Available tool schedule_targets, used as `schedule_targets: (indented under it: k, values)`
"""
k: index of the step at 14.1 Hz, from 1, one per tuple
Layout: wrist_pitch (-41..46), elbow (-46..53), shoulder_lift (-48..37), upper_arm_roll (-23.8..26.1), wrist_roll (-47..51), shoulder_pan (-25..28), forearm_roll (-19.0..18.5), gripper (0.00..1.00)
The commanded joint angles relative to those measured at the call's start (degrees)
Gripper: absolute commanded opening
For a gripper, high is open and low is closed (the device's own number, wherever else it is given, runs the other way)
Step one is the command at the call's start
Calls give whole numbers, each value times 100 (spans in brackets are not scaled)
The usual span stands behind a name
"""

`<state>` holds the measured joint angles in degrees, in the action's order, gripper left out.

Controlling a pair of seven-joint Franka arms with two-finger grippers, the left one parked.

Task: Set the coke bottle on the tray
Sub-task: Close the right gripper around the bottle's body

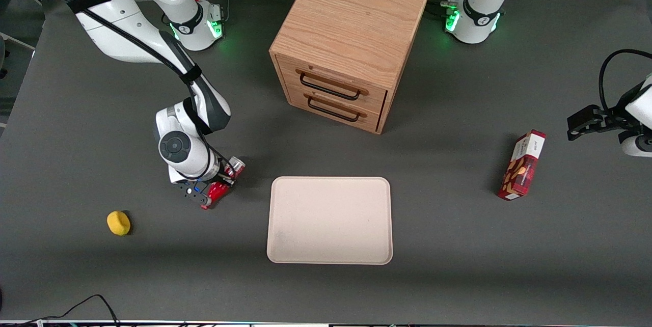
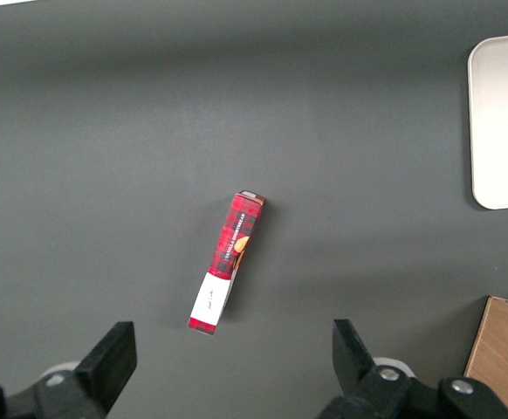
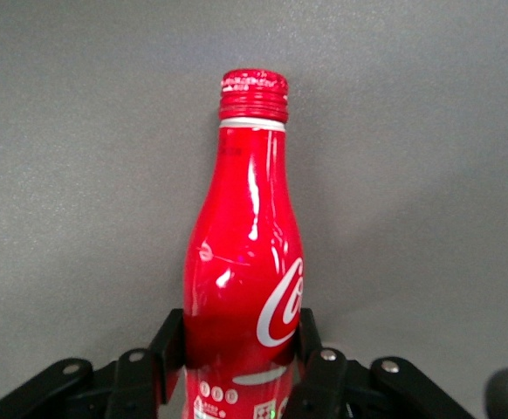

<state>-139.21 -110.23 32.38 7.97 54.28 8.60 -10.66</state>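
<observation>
Front view: the right arm's end effector point(image 1: 213, 190) sits low over the grey desk point(image 1: 458, 245), just beside the beige tray point(image 1: 330, 220) at the working arm's end. Its two fingers are clamped on the lower body of the coke bottle point(image 1: 224, 184), one on each side. The bottle lies tilted in this view, its silvery base point(image 1: 237, 165) pointing away from the front camera and its red neck end pointing toward it. Bottle and tray are apart, with a strip of bare desk between them.

Right wrist view: the coke bottle point(image 3: 247, 288) fills the centre, red cap point(image 3: 253, 92) uppermost on the narrow neck, white lettering across the body. The black finger pads point(image 3: 168, 342) press against both flanks of the bottle; the end effector point(image 3: 241, 349) holds it over plain grey desk.

Containers: the tray holds nothing; its whole flat surface and low rim are visible. The wooden cabinet point(image 1: 351, 36) stands farther from the front camera than the tray, with both of its drawers point(image 1: 331, 98) closed, dark handles showing.

Other items: a yellow object point(image 1: 118, 223) rests on the desk toward the working arm's end. A red snack box point(image 1: 522, 165) lies toward the parked arm's end; the left wrist view shows the same box point(image 2: 227, 262) and one end of the tray point(image 2: 503, 122).
</observation>
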Motion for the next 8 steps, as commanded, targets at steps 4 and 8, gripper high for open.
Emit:
schedule_targets:
  k: [4,8]
  values:
    - [-62,-69,-12,-24,241,27,-252,0]
    - [8,-43,-144,-6,241,-8,-243,0]
